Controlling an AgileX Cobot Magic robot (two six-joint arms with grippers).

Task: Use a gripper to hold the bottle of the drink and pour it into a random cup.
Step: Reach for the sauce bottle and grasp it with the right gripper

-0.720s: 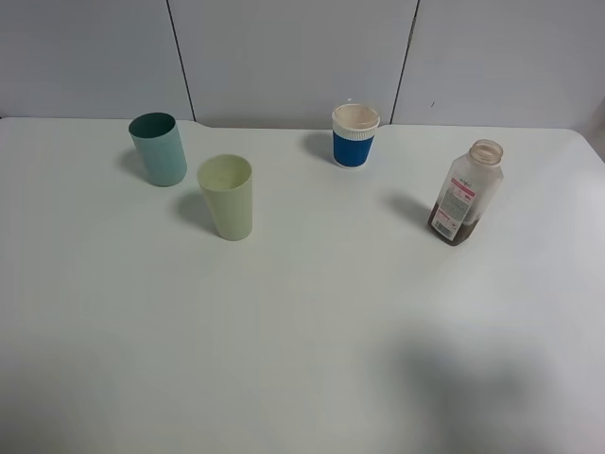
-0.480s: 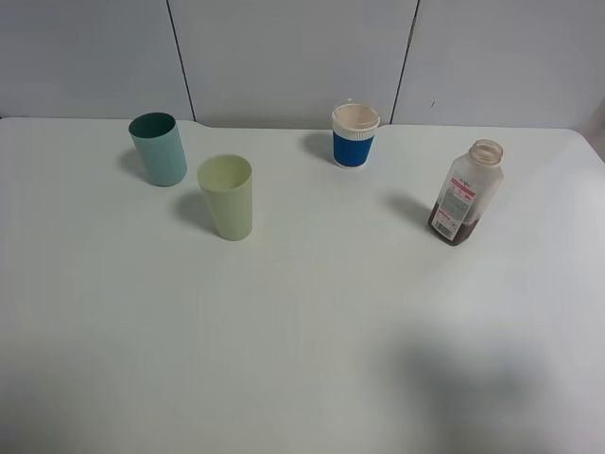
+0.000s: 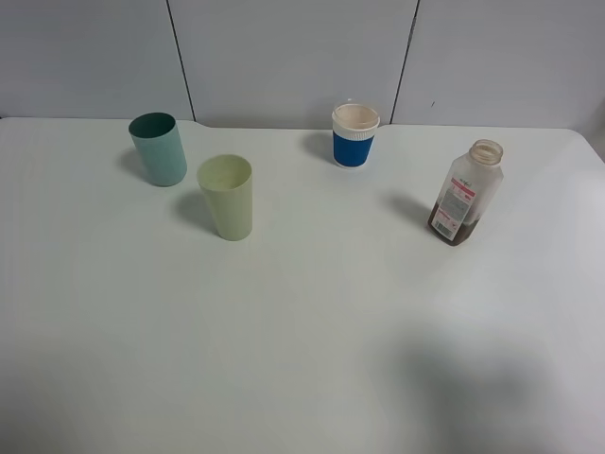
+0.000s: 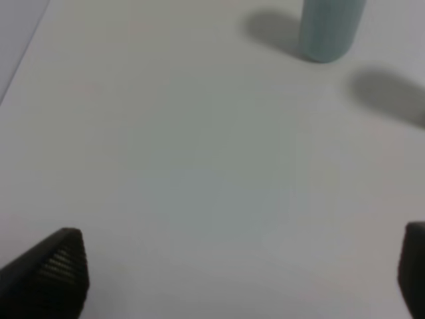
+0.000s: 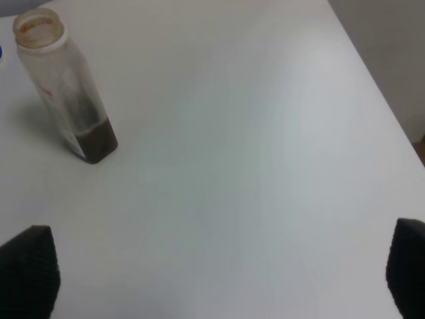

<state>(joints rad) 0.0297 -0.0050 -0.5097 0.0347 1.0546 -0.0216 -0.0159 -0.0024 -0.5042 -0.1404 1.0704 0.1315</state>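
Note:
The bottle of the drink [image 3: 465, 194] stands upright and capless at the right of the white table, with dark brown liquid low in it. It also shows in the right wrist view [image 5: 66, 93], well ahead of my right gripper [image 5: 216, 272], whose black fingers are spread wide and empty. My left gripper [image 4: 229, 279] is also open and empty over bare table, far from the teal cup [image 4: 329, 30]. Neither gripper shows in the exterior high view. Three cups stand upright: teal [image 3: 159, 149], pale green [image 3: 227, 197], and blue with a white rim [image 3: 354, 135].
The white table [image 3: 302, 331] has a grey panelled wall [image 3: 284, 57] behind it. The table's right edge [image 5: 382, 100] runs well to the right of the bottle. A soft shadow [image 3: 463, 388] lies on the front right of the table.

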